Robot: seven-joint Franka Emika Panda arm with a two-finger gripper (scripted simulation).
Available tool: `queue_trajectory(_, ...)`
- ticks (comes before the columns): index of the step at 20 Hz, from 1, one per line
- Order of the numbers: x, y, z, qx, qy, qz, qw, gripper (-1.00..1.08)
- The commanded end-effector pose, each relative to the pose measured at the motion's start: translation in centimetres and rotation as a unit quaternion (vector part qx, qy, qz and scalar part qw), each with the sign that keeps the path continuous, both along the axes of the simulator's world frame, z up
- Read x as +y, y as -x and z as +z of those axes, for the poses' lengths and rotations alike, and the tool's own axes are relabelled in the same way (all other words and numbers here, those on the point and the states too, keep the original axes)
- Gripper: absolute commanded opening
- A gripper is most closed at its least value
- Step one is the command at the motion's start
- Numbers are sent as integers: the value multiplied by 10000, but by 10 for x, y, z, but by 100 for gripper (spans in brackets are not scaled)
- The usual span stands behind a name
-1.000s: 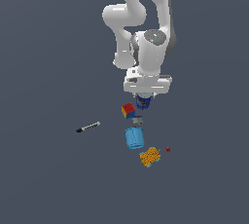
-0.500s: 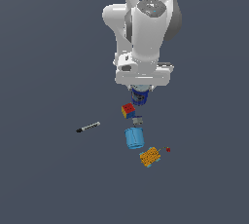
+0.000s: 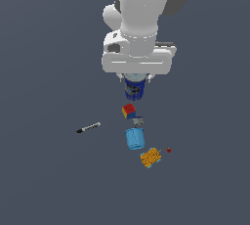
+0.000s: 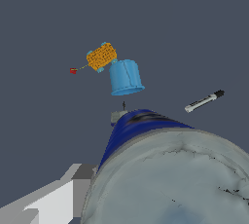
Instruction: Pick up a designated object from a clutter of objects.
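Left of the sky-blue cup (image 3: 135, 138) lies the marker (image 3: 89, 127), and above the cup, past the cube (image 3: 129, 110), the gripper (image 3: 135, 83) is clamped on the dark blue can (image 3: 134, 88), probably light, stiff and smooth, best held by its round sides.

the can (image 3: 134, 88) is dark blue with a pale label patch, and in the wrist view (image 4: 160, 169) its top is mottled silver-grey. the cube (image 3: 129, 110) shows red, yellow and blue faces. the cup (image 3: 135, 138) is sky blue. the box (image 3: 151, 157) is orange with a fine dotted pattern and light blue edges. the marker (image 3: 89, 127) is black and white. a tiny piece (image 3: 138, 121) is grey. the arm (image 3: 141, 18) is white. the floor (image 3: 44, 180) is dark slate grey.
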State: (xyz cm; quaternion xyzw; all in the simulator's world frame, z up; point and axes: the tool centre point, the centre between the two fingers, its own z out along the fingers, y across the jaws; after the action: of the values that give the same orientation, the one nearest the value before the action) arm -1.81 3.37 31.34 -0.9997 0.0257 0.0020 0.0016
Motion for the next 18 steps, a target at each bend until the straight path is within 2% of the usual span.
queue_trajectory(1, -8, -10, 23, -15, 1, 1, 10000, -100)
queue_trajectory(18, -45, -62, 130, -18, 14, -3, 10000, -100)
